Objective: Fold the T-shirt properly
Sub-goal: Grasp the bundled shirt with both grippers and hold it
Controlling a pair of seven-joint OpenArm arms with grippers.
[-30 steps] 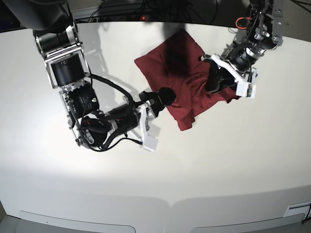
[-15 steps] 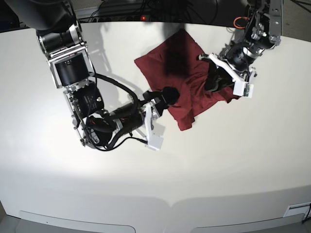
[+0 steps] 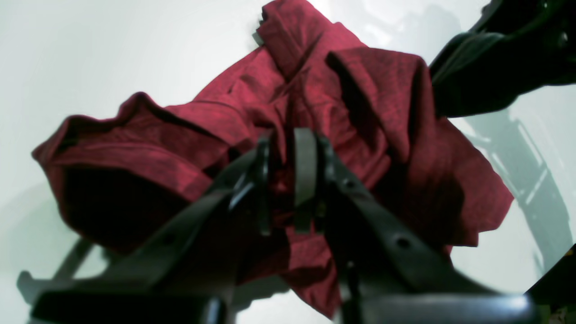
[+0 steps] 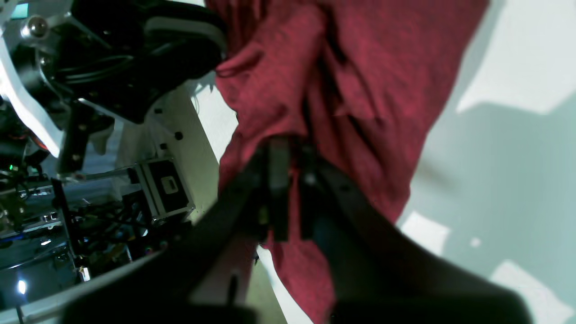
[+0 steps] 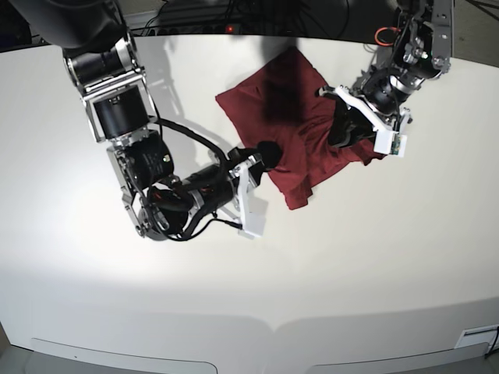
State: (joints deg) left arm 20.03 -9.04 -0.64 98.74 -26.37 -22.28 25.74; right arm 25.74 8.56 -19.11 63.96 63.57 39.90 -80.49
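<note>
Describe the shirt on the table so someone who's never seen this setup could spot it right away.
On the far half of the white table, between the two robot arms, lies the T-shirt, a crumpled, partly folded dark red cloth. The left gripper and right gripper pinch its inner folds. It's the only coloured, soft thing there.

Bright overhead glare, wrist views blurred

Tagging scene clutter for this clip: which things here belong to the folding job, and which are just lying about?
Job: T-shirt; right gripper and left gripper, both shut on it.
Lying about: cables and electronics beyond the table edge.
</note>
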